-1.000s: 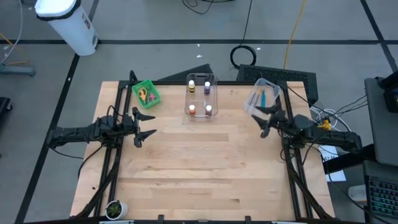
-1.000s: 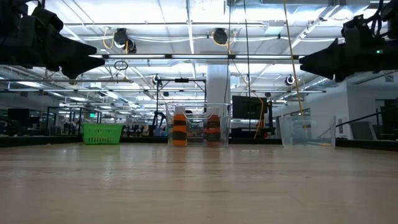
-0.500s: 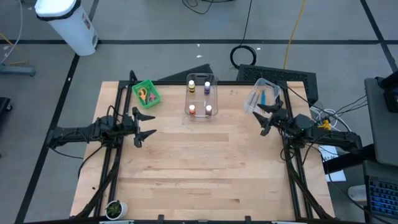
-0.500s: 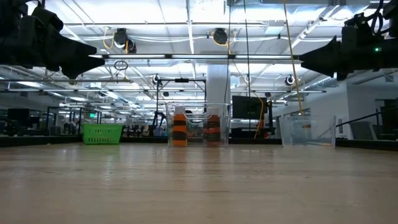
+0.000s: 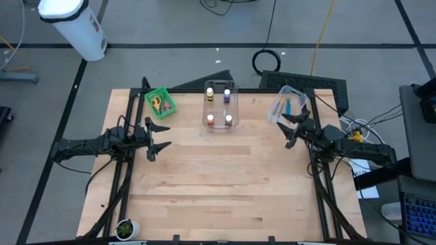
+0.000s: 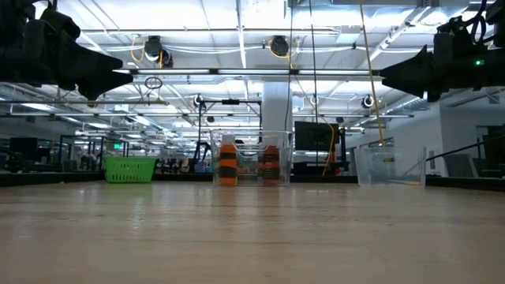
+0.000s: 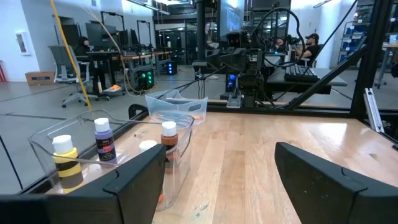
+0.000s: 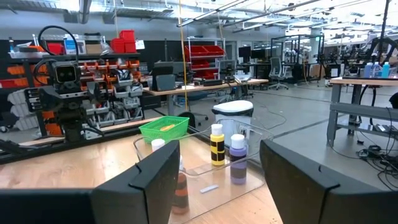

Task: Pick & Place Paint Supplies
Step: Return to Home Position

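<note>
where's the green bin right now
In the high view the green bin sits at the far-left corner of the table, left of the clear tub of paint bottles and beyond the left gripper.

The surface [image 5: 218, 184] is pale wood in jointed planks, smooth with a soft sheen. The tub [image 5: 219, 107] is clear, glossy plastic; the green bin [image 8: 163, 133] latticed plastic. The left gripper [image 7: 221, 149] has dark, matt jaws.

Bright, even light from ceiling strip lights [image 6: 197, 33]; soft shadows on table [image 5: 218, 177].
</note>
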